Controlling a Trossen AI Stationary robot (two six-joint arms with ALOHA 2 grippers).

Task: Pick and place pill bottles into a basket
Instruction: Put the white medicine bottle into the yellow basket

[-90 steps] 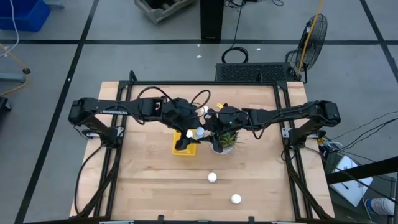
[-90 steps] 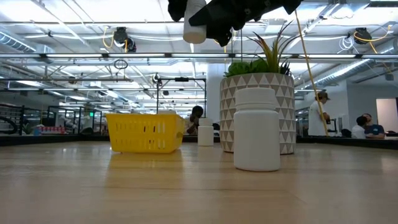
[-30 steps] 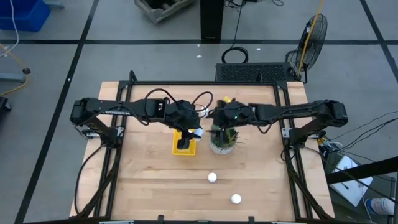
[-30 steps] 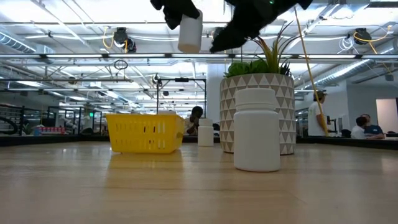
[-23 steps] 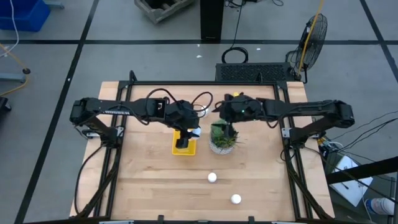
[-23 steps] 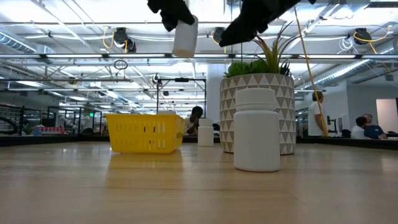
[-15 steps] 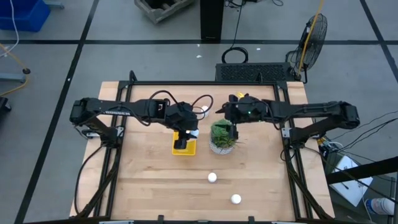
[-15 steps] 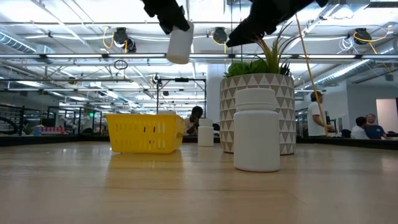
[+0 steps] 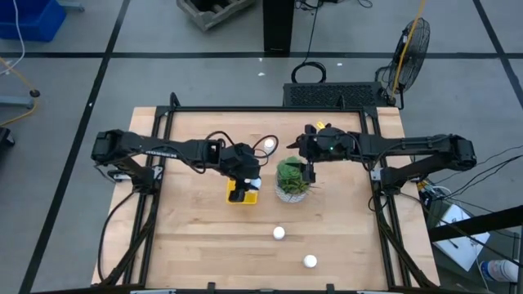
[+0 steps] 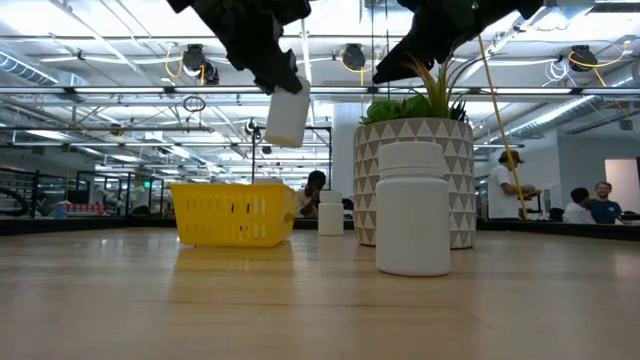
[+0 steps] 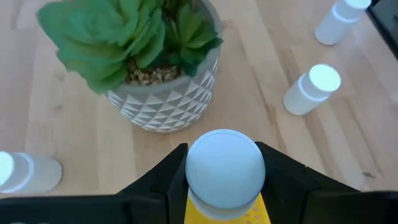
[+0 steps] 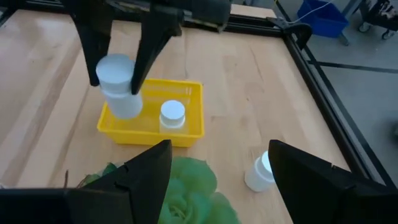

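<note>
Left gripper (image 12: 118, 59) has its fingers pinching a pill bottle (image 12: 119, 86) right above the yellow basket (image 12: 186, 132), which already holds one bottle (image 12: 172, 116). Let go off-centre and I'd guess it hits that one or the rim and bounces onto the table (image 9: 196, 237). Right gripper (image 9: 309, 174), fingers spread, waits over the plant (image 9: 292, 175).

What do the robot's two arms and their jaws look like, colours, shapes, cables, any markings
Both the left arm and the right arm are slim, black, jointed tubes. A black cable loops above the left arm's wrist, and a yellow-green patch marks the right arm's wrist. The left gripper and right gripper each end in two flat, matte black, tapered jaws. No lettering is legible.
</note>
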